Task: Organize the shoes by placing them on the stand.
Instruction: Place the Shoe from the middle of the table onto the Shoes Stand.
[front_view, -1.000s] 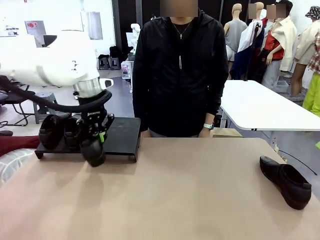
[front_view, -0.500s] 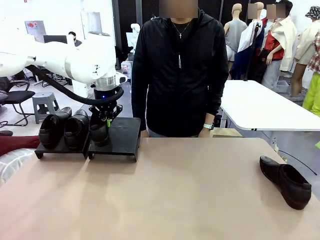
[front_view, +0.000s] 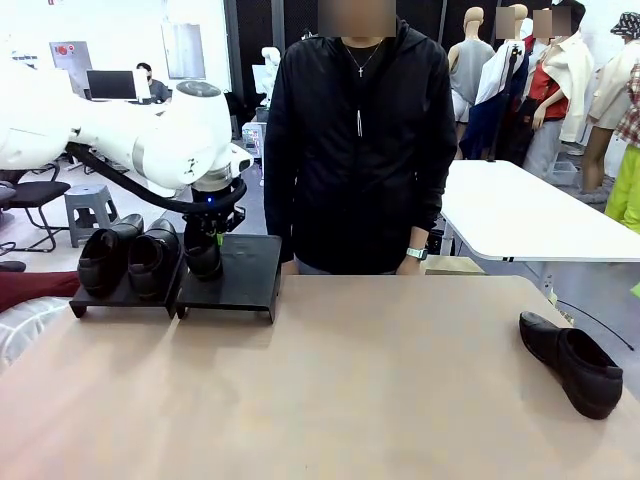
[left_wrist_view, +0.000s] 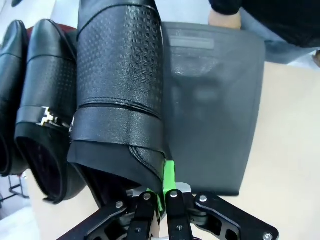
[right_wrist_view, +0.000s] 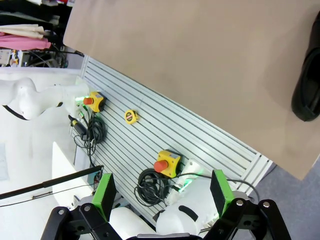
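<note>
Left jaws are clamped on the heel edge of a shoe (left_wrist_view: 120, 95) sitting on the stand (front_view: 245, 275) beside two others (front_view: 125, 258), right jaws wide apart, last shoe (front_view: 575, 365) alone on the counter (front_view: 350, 390).

left arm: glossy white rounded Franka shell (front_view: 150, 135), fat bulbous joint, silver ring at the wrist, tiny blue light just above the tool
cable: thick black hose (front_view: 120, 180) looping along under the arm down to the wrist
left gripper (left_wrist_view: 160, 192): black linkage bars with silver screw heads, bright green pads
right gripper (right_wrist_view: 162, 192): black body, two wide green pads, silver screws at the knuckles
person: black zip-up jacket (front_view: 355, 140), thin necklace with a cross, pale wristwatch
</note>
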